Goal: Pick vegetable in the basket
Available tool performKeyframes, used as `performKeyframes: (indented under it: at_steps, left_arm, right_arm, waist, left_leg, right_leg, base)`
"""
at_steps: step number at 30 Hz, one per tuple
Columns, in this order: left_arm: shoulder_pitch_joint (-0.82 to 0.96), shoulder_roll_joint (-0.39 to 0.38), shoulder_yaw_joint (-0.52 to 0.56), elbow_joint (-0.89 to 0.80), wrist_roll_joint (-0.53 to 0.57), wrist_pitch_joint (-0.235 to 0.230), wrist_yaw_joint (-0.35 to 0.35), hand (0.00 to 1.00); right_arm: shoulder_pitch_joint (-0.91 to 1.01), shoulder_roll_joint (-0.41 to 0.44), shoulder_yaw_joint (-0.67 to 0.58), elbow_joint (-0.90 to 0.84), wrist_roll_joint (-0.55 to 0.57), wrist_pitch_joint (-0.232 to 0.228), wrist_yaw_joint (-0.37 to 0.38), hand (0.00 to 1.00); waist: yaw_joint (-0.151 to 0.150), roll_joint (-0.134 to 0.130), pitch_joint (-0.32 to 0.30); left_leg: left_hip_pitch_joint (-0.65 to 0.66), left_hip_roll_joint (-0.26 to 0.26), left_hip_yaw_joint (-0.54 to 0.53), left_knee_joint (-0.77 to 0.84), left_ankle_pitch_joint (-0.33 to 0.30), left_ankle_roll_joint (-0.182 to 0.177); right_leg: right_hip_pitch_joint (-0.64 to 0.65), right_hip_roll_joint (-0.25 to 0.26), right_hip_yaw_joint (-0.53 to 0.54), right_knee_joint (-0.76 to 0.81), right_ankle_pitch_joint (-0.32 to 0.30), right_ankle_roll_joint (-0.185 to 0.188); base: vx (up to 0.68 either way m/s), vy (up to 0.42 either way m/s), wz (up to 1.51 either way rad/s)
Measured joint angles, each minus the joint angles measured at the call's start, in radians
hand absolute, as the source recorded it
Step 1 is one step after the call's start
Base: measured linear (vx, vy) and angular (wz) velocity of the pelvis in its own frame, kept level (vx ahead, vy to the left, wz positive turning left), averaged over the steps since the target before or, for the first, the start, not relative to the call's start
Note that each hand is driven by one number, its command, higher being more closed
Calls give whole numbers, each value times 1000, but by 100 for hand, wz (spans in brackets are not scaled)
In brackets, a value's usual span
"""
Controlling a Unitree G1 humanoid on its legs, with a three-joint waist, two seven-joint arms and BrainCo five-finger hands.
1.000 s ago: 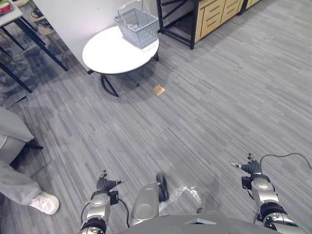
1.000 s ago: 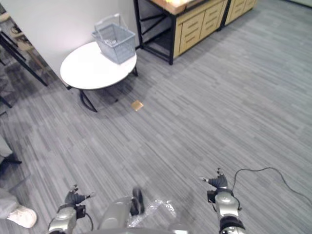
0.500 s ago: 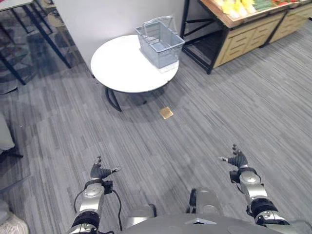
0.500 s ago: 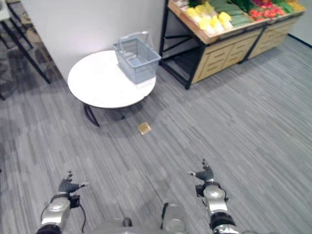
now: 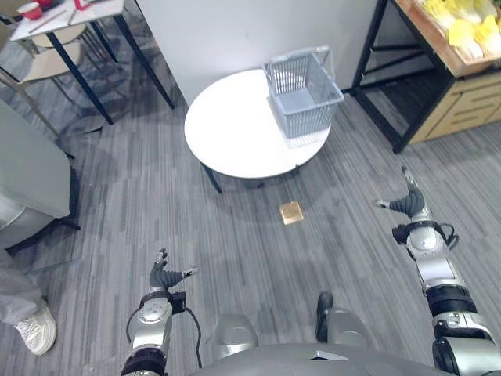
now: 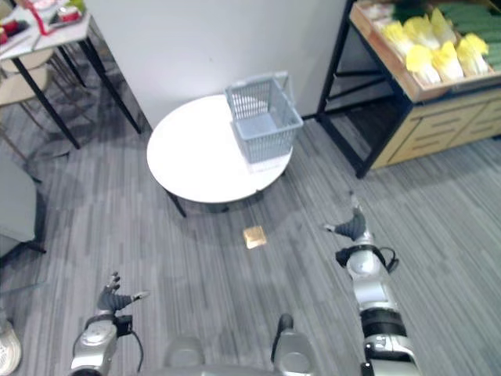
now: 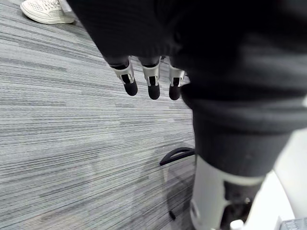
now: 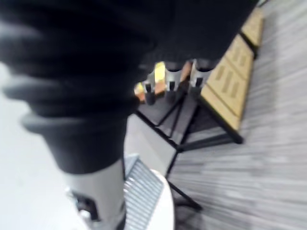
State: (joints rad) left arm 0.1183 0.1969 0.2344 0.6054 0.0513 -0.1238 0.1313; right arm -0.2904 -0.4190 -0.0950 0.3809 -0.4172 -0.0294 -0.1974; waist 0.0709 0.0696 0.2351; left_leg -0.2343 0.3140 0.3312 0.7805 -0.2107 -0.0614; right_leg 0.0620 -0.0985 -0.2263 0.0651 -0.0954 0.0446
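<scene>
Wooden shelf (image 6: 389,72) holds vegetables (image 6: 427,56), well beyond both hands (image 6: 110,298) (image 6: 354,228).

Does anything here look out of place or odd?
A small tan square lies alone on the grey floor by the round white table; I cannot tell what it is. The basket stands upright on the table, empty.

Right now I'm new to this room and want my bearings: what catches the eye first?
A round white table stands ahead on the grey floor, with a grey mesh basket on its right edge. Yellow vegetables lie on a wooden stand further right, beyond the open right hand.
</scene>
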Motion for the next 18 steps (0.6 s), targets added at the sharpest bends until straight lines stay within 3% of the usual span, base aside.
performKeyframes:
  at_steps: [1,2,3,4,5,7,9,11,12,13,15,16,18]
  left_arm:
    - [3,0,1,-3,1,-1,0,0]
    - [8,-6,1,-3,1,-2,-1,0]
    - [16,-23,1,-4,3,-3,-1,0]
    - [22,-25,2,1,8,-3,-1,0]
    - [26,-25,2,2,14,-4,-2,0]
    - [26,-32,2,3,32,2,-3,0]
    - [30,-30,-5,7,57,3,-7,0]
    - [14,23,-43,8,56,4,-9,0]
    - [5,46,-60,10,57,4,-9,0]
    - [-8,59,-70,14,57,3,-7,0]
    - [-24,60,-75,16,56,3,-7,0]
    - [-34,58,-75,16,56,3,-7,0]
    - [-56,64,-77,15,47,2,-14,0]
  right_arm:
    - [-7,-11,1,-2,0,0,-2,0]
    - [-14,-40,7,-7,-3,0,-3,0]
    - [-17,-83,14,-12,-21,0,-4,0]
    - [-19,-91,15,-9,-33,-1,-7,0]
    - [-23,-103,40,-11,-42,-8,-7,0]
    - [-52,-105,46,-11,-81,-28,-7,0]
    - [-86,-104,68,-10,-116,-35,-8,0]
    - [-117,-105,114,-10,-119,-48,-9,0]
    - [-126,-104,133,-10,-119,-50,-9,0]
    - [-144,-104,155,-8,-119,-52,-9,0]
    - [-153,-105,156,-8,-119,-60,-12,0]
    - [-161,-106,156,0,-119,-61,-12,0]
    - [-187,-126,155,42,-117,-56,-11,0]
  waist:
    - [1,-1,0]
    - [-1,0,-1]
    - [-2,18,-12]
    - [3,15,-15]
    - [0,-35,-25]
    - [8,-84,-27]
    - [16,-86,-25]
    - [12,-97,-22]
    - [5,-105,-21]
    - [-1,-117,-22]
    - [-1,-110,-18]
    - [-3,-113,-20]
    - [-4,-106,-16]
  left_leg:
    - [-15,-26,25,-69,-2,2]
    - [-25,-80,88,-237,20,6]
    - [-15,-122,147,-438,131,26]
    - [4,-137,166,-465,154,137]
    - [23,-187,179,-514,161,143]
    - [58,-229,178,-542,146,162]
    - [129,-236,161,-584,133,152]
    - [220,-237,110,-631,115,125]
    - [238,-240,90,-643,114,123]
    - [264,-240,67,-660,115,122]
    - [283,-234,38,-676,117,108]
    - [289,-224,17,-679,113,88]
    - [281,-190,-33,-680,108,36]
  right_leg:
    - [12,-7,-10,-8,-1,7]
    - [37,-21,-34,-25,-7,34]
    - [58,-15,-55,-30,-27,66]
    - [70,-18,-55,-27,-40,79]
    - [74,-53,-60,-30,-41,81]
    - [98,-83,-60,-15,-39,88]
    - [62,-99,-59,175,-47,102]
    - [-120,-145,20,667,-56,202]
    - [-174,-152,40,775,-63,191]
    - [-224,-163,47,826,-82,152]
    - [-263,-175,37,766,-110,96]
    - [-274,-178,27,693,-118,74]
    - [-292,-176,29,392,-89,44]
  base:
    - [369,67,25]
    - [408,116,45]
    - [427,135,43]
    - [526,165,50]
    - [441,135,37]
    - [452,109,36]
    - [364,69,25]
    - [319,-12,61]
    - [332,-136,90]
    - [266,-141,77]
    - [229,-163,60]
    - [226,-266,55]
    - [222,-365,58]
